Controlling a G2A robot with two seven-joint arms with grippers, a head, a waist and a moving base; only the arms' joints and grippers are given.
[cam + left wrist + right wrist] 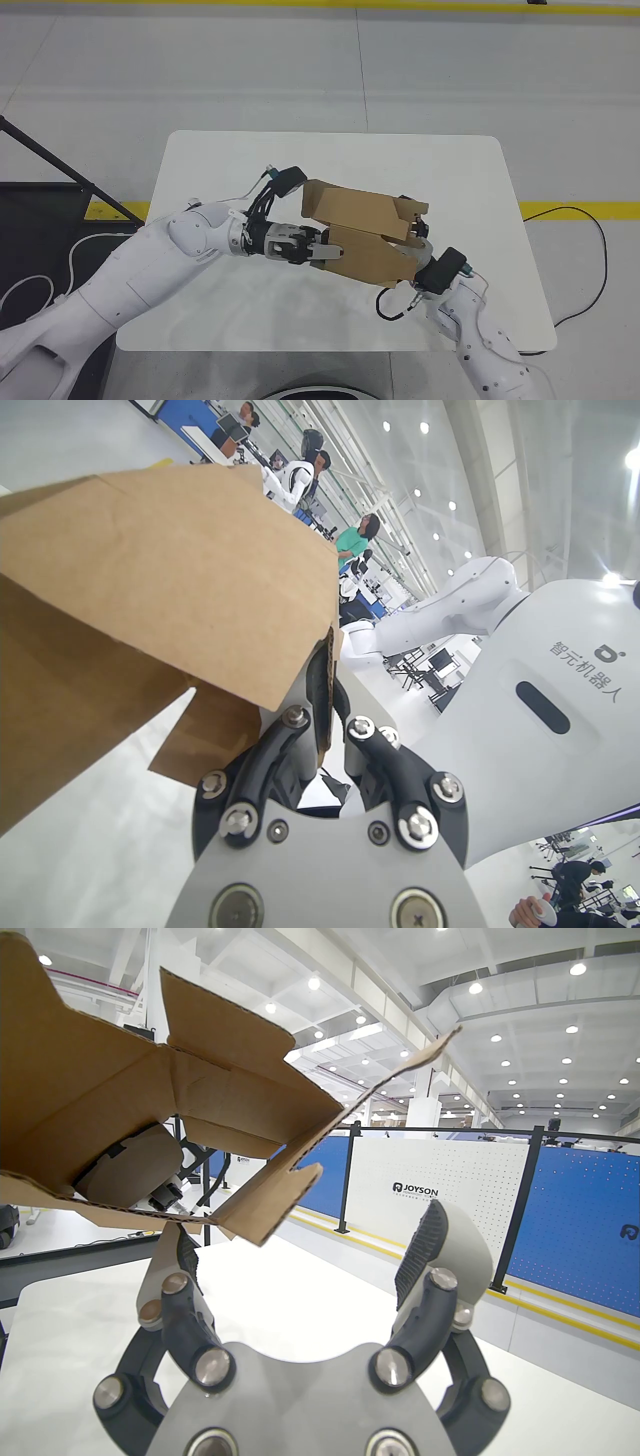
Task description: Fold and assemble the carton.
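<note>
We see the white left arm [190,235] reach in from the left with its elbow bent and its wrist pointing to the right. The black-fingered metal left pincer [316,247] is clamped on an edge of the brown corrugated cardboard carton [365,235], with the board's edge caught between both fingers [312,680]. The white right arm [480,335] comes up from the near right. Its right pincer [307,1248] is spread wide just below the carton, the ribbed pads [417,1248] well apart.

From above, the carton [365,235] covered most of the right pincer [307,1238]; the left wrist view's edge cut part of the carton off.
</note>
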